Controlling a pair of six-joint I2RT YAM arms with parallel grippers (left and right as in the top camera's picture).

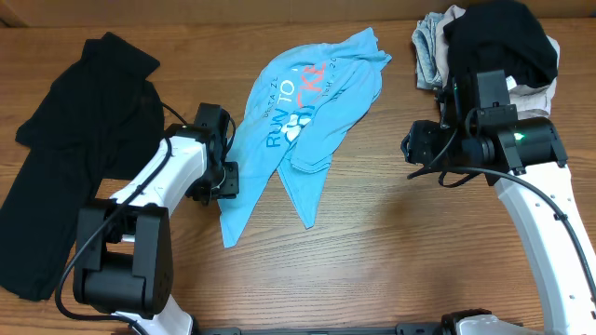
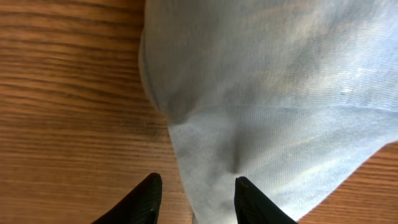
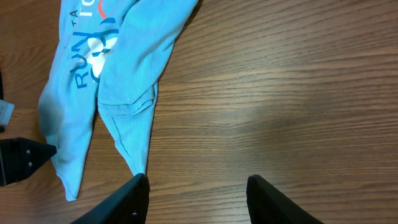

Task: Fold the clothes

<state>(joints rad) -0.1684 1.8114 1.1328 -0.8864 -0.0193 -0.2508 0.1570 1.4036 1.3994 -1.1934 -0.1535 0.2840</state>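
The light blue T-shirt with white and red-orange lettering lies crumpled in the middle of the table; it also shows in the right wrist view and the left wrist view. My left gripper is open at the shirt's left lower edge, its fingers straddling the cloth edge. My right gripper is open and empty over bare wood to the right of the shirt, its fingers apart. A plain black garment lies spread at the far left.
A pile of clothes with a black piece on top and grey and beige cloth under it sits at the back right, behind the right arm. The wooden table shows bare between the shirt and the right arm.
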